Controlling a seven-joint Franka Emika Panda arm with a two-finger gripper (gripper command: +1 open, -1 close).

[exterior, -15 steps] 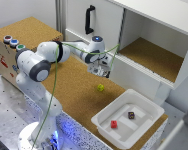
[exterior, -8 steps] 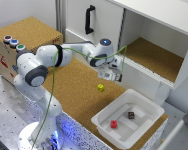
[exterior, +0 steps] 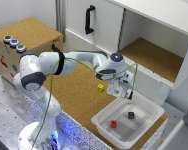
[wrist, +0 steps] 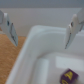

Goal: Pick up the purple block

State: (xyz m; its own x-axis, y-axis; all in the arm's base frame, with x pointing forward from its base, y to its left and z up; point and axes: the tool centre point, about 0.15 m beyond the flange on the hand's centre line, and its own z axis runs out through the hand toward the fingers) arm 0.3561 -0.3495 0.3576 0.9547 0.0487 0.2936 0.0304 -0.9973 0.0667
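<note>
The purple block (exterior: 131, 115) is a tiny dark cube lying inside the white bin (exterior: 149, 108), near its far side. It also shows in the wrist view (wrist: 65, 77), blurred, on the bin floor. My gripper (exterior: 122, 94) hangs above the bin's rim at its back corner, above the block and apart from it. In the wrist view the two fingers (wrist: 73, 29) stand wide apart with nothing between them, so the gripper (wrist: 41, 41) is open and empty.
A red cube (exterior: 113, 124) lies in the bin nearer the front. A yellow cube (exterior: 100, 87) sits on the cork surface beside the bin. An open cabinet (exterior: 154, 55) stands behind. A box with coloured buttons (exterior: 14, 43) is at the exterior view's left.
The arm has swung toward the exterior view's right and lower, from above the cork surface to over the bin's rim. The blocks have not moved.
</note>
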